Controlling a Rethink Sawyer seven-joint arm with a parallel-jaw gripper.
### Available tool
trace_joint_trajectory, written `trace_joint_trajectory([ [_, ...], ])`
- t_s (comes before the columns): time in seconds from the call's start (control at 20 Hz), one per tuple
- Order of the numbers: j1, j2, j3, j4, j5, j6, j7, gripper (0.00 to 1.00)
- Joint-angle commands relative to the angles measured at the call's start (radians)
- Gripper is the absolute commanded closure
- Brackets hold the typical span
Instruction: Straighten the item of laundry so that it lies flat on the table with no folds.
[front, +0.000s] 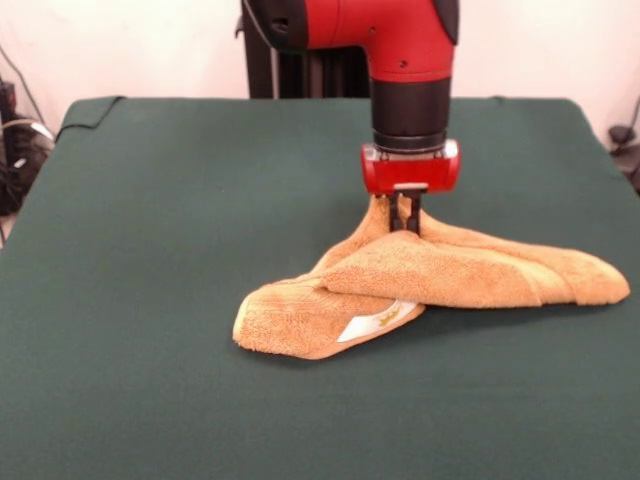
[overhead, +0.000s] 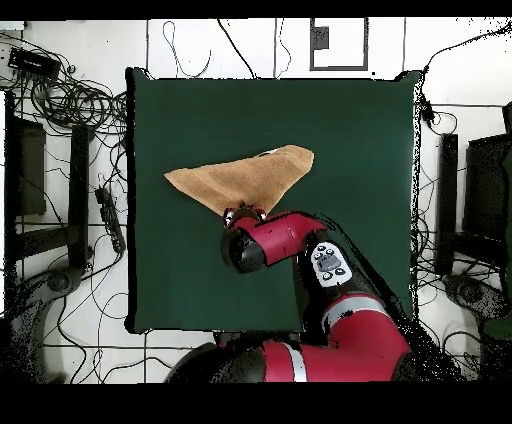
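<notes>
The orange-tan terry towel (front: 440, 275) lies folded over itself on the dark green table (front: 160, 300), right of centre in the front view. Its white label (front: 375, 320) shows at the front fold. My gripper (front: 405, 222) comes straight down from the red arm and is shut on the towel's rear edge, pinching it up into a small peak. In the overhead view the towel (overhead: 245, 178) is a folded wedge above the arm, and the gripper (overhead: 245, 213) sits at its lower edge.
One side edge of the table is close to one end of the towel. Cables and dark stands (overhead: 70, 170) surround the table on the floor. The robot's pedestal (front: 300, 60) stands at the far side.
</notes>
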Motion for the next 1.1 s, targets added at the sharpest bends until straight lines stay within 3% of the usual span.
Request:
trace_joint_trajectory([
  [0.05,0.011,0.06,0.008,0.141,0.009,0.017,0.083,1.0],
  [0.5,0.0,0.068,-0.01,0.178,-0.006,-0.021,0.077,1.0],
  [1.1,0.045,0.08,-0.095,0.257,0.008,-0.142,0.12,1.0],
])
